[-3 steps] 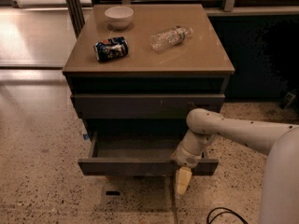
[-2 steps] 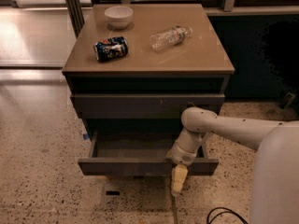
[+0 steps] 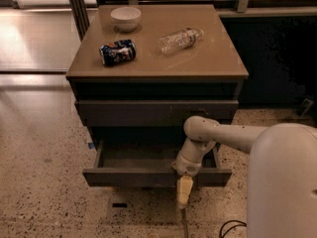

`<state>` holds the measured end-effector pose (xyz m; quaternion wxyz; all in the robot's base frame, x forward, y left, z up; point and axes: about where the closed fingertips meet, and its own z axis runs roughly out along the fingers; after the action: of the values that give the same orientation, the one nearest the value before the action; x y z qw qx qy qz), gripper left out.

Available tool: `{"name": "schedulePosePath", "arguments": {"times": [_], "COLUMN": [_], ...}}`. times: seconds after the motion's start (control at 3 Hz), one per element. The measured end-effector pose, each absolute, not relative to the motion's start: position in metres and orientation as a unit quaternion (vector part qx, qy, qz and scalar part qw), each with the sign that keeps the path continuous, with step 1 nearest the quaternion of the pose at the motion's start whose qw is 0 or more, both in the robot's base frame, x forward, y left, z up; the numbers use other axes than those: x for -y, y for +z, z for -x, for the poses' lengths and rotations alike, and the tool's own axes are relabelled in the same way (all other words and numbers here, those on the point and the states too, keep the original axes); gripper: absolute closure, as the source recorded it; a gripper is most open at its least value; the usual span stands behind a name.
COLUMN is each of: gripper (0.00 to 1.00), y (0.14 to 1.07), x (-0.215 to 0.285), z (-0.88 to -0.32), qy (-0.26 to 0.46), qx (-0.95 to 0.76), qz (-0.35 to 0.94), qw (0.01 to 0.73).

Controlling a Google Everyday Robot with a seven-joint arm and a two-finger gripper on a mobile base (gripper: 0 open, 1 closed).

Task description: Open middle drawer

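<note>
The middle drawer (image 3: 129,177) of a dark grey-brown cabinet (image 3: 208,63) stands pulled out towards me. Its plain flat front has no handle, and the smooth grey tray (image 3: 138,157) inside shows. My gripper (image 3: 183,191) hangs pointing down right in front of the drawer's front, a little right of its middle, with the wrist over the front's top edge. The white arm reaches in from the lower right.
A closed drawer front (image 3: 129,113) sits above the open one. On the cabinet top lie a white bowl (image 3: 125,18), a blue can (image 3: 117,51) on its side and a clear plastic bottle (image 3: 180,39). Speckled floor lies on the left; a cable (image 3: 233,227) lies at bottom right.
My gripper and wrist have shifted a little to the left along the drawer's front. The drawer stands out about as far as before.
</note>
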<state>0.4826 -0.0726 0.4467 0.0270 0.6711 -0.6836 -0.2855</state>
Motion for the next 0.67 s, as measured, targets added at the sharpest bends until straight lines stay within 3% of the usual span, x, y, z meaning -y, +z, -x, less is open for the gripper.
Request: {"name": "schedulePosePath", "arguments": {"times": [0.67], "gripper": [0.00], "y": [0.448], "x": [0.078], "z": [-0.467], "qy": [-0.299], "qx": [0.687], "qz": [-0.661], "qw": [0.042]}}
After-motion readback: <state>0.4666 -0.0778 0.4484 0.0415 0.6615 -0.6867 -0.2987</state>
